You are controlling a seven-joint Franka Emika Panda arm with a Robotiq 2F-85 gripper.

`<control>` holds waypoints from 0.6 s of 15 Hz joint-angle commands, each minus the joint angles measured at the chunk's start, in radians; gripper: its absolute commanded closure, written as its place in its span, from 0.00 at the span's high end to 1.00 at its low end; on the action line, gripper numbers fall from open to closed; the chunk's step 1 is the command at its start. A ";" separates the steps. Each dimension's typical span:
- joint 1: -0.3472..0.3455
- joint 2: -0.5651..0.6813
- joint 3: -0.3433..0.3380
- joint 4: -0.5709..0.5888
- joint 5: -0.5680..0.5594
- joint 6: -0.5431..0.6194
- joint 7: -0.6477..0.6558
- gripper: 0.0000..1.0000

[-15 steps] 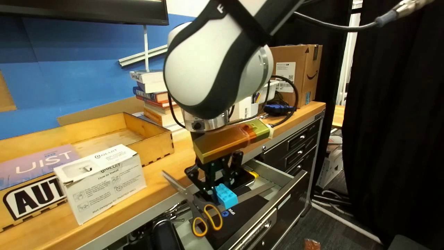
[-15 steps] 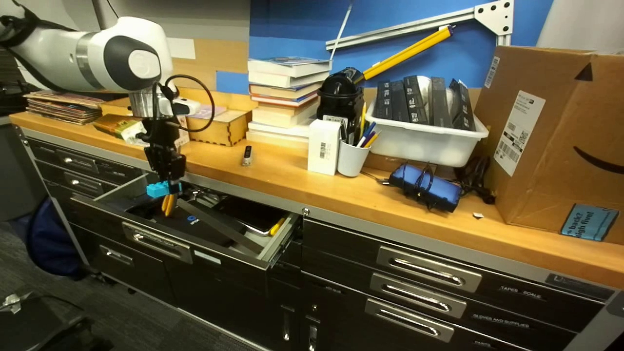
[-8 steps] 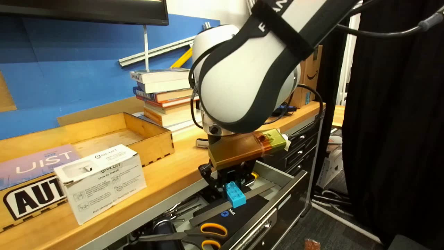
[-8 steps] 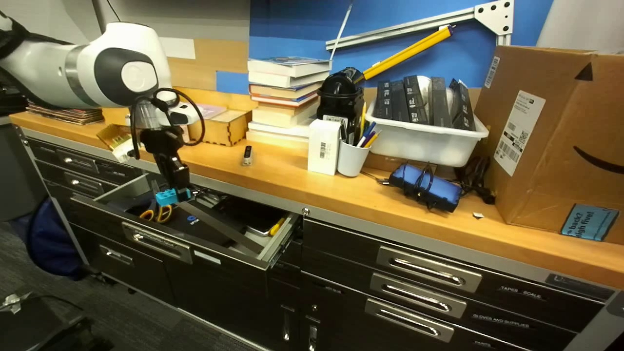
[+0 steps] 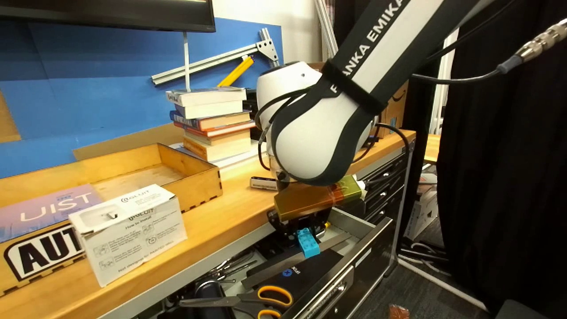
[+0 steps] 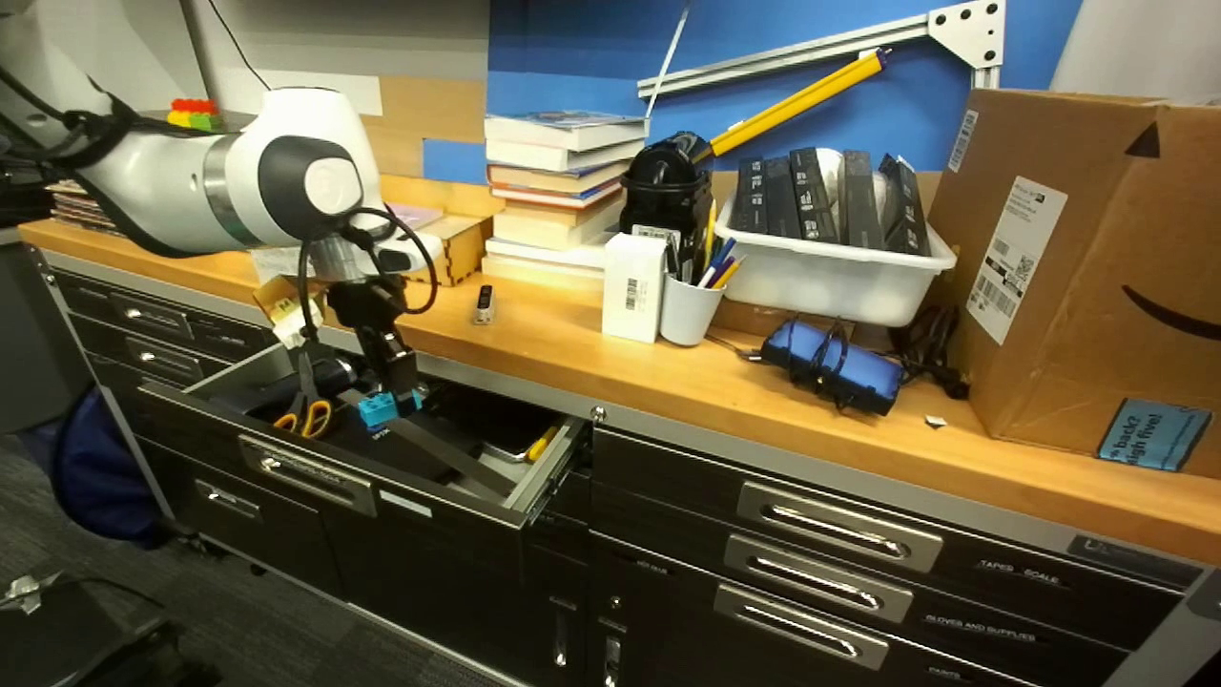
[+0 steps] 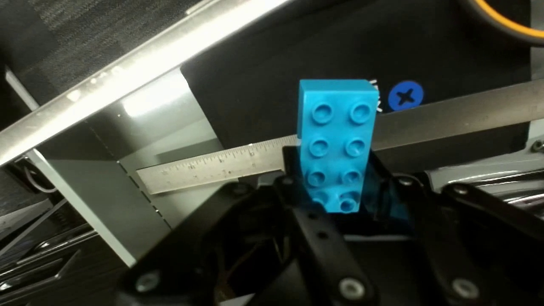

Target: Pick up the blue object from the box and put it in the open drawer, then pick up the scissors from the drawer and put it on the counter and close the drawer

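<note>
The blue object is a light blue toy brick with studs, seen in both exterior views (image 5: 308, 243) (image 6: 378, 410) and the wrist view (image 7: 338, 131). My gripper (image 5: 296, 237) is shut on its end and holds it over the open drawer (image 5: 328, 290) (image 6: 458, 515). In the wrist view, the black fingers (image 7: 333, 174) stand at both sides of the brick. The scissors (image 5: 261, 299) (image 6: 310, 417) lie in the drawer, apart from my gripper; one orange loop (image 7: 514, 25) shows at the wrist view's corner. The white box (image 5: 133, 235) stands on the counter (image 5: 234, 210) (image 6: 544, 343).
In the drawer are a steel ruler (image 7: 221, 165), a flat black case with a blue logo (image 5: 305, 274) and metal tools. On the counter are a wooden tray (image 5: 195, 186), stacked books (image 5: 217, 133), a white tub (image 6: 830, 286) and a brown carton (image 6: 1068, 286).
The scissors stood tilted beside my gripper with blades toward the counter edge; now they lie in the drawer. My gripper has moved along the drawer, away from them, still holding the blue object.
</note>
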 commanded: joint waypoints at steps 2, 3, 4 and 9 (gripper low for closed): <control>0.010 0.064 -0.019 0.070 0.013 -0.018 -0.013 0.76; 0.012 0.062 -0.017 0.071 0.026 -0.018 -0.027 0.83; 0.016 0.049 -0.010 0.064 0.039 -0.013 -0.046 0.92; 0.057 0.008 0.066 0.059 0.136 -0.038 -0.276 1.00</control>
